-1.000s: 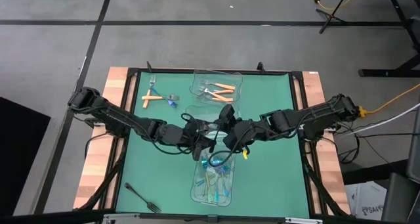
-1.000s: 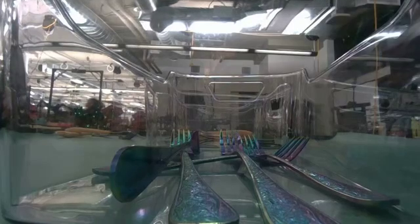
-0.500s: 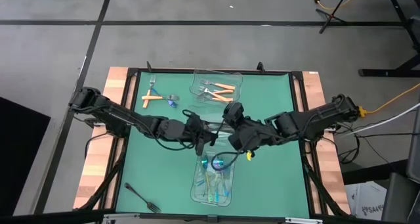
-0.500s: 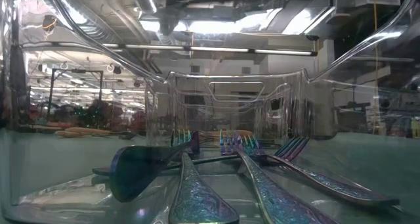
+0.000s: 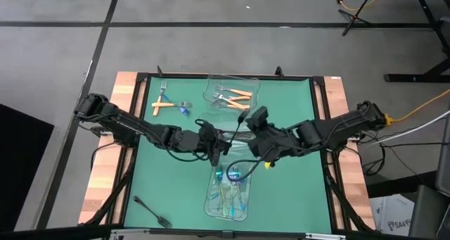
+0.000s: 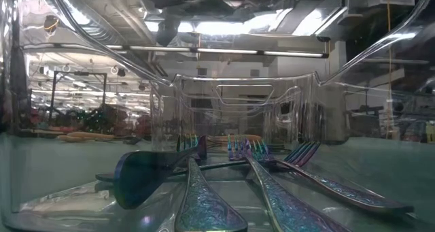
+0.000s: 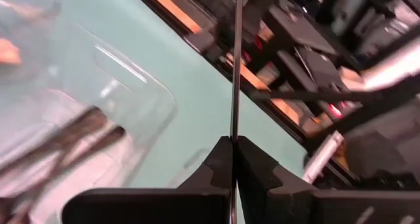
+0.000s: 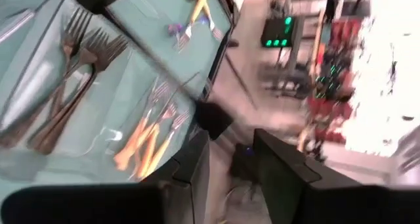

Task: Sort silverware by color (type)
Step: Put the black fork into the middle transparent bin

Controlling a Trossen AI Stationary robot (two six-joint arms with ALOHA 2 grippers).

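left gripper (image 7: 233, 152) fingers pinch thin dark grey metal fork (image 7: 236, 66) edge-on between them (right gripper (image 8: 231, 159) fingers spread, empty).

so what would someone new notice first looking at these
Probably the two dark arms meeting over the middle of the green table, where the left gripper is shut on a thin dark utensil seen edge-on. Next, the clear container at the near edge, holding iridescent blue-teal forks. At the far edge, orange-handled forks lie in another clear container, with two loose orange-handled ones to its left on the mat.
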